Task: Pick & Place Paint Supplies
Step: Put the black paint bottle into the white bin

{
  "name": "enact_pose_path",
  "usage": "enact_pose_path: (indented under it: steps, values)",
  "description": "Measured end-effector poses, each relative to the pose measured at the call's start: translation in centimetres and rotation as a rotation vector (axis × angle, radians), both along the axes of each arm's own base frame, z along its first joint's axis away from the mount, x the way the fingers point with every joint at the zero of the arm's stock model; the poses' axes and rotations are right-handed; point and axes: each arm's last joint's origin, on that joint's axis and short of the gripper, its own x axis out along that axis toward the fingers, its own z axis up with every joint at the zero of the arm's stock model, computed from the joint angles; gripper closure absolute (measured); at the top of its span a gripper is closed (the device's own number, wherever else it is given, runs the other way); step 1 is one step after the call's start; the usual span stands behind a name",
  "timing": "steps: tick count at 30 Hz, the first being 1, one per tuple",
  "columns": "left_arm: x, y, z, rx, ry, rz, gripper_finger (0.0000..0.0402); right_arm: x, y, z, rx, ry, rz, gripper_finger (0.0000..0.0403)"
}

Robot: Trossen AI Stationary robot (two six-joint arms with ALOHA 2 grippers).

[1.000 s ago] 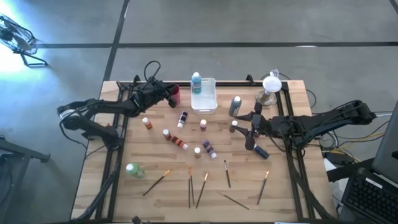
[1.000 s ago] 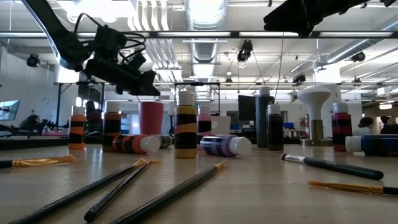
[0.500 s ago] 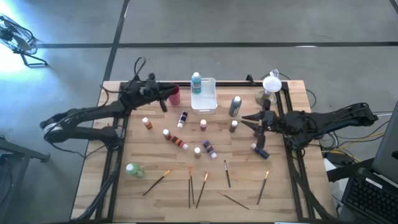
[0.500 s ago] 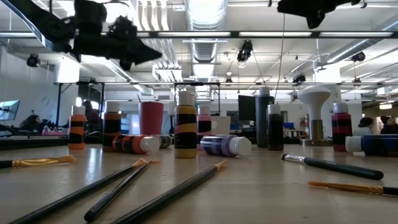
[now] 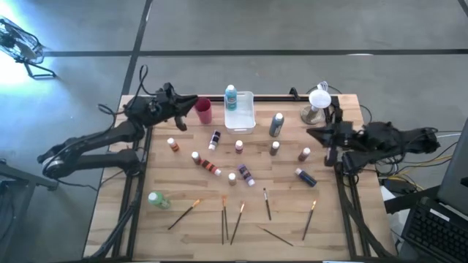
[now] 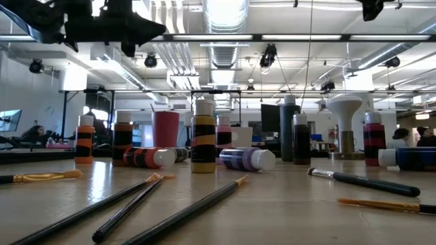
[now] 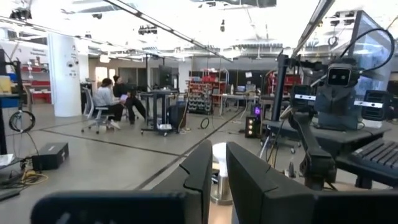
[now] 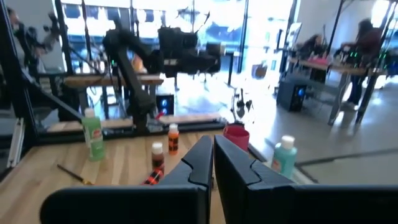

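Small paint bottles stand or lie across the middle of the table, among them a brown one (image 5: 305, 154) upright on its base and a blue one (image 5: 306, 177) on its side. A teal bottle (image 5: 231, 98) stands in the white tray (image 5: 246, 120). Several brushes (image 5: 224, 218) lie flat near the front edge. My left gripper (image 5: 195, 102) (image 7: 219, 168) hangs high beside the magenta cup (image 5: 204, 111), pointing roughly level, with a narrow gap and nothing in it. My right gripper (image 5: 308, 133) (image 8: 212, 155) is shut and empty, raised at the table's right, above and beyond the brown bottle.
A white lamp-like stand (image 5: 319, 102) sits at the far right corner, and a grey bottle (image 5: 276, 124) stands beside the tray. A green bottle (image 5: 157, 199) stands near the front left. Black frame rails (image 5: 344, 197) run along both sides. Bare wood lies between the bottles and the brushes.
My left gripper has risen and drawn back toward the table's far left corner, tipping from slanting down to about level. My right gripper has lifted and pulled back toward the right edge, its fingers coming together; the brown bottle now shows standing where it had been.
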Motion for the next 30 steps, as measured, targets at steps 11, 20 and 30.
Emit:
enact_pose_path:
  steps: [11,20,30]
  values:
    - [-0.1,0.0,-0.2,-0.026,0.020,0.029,0.0349,-3.2,-0.6,0.9,-0.015,-0.134,-0.003,0.0390]
    - [-0.2,0.1,-0.2,-0.031,0.013,0.068,0.0349,-3.7,-0.7,1.0,-0.015,-0.156,-0.003,0.0390]
    - [-0.2,0.2,-0.2,-0.031,0.011,0.081,0.0349,-3.3,-0.6,0.9,-0.018,-0.138,-0.001,0.0390]
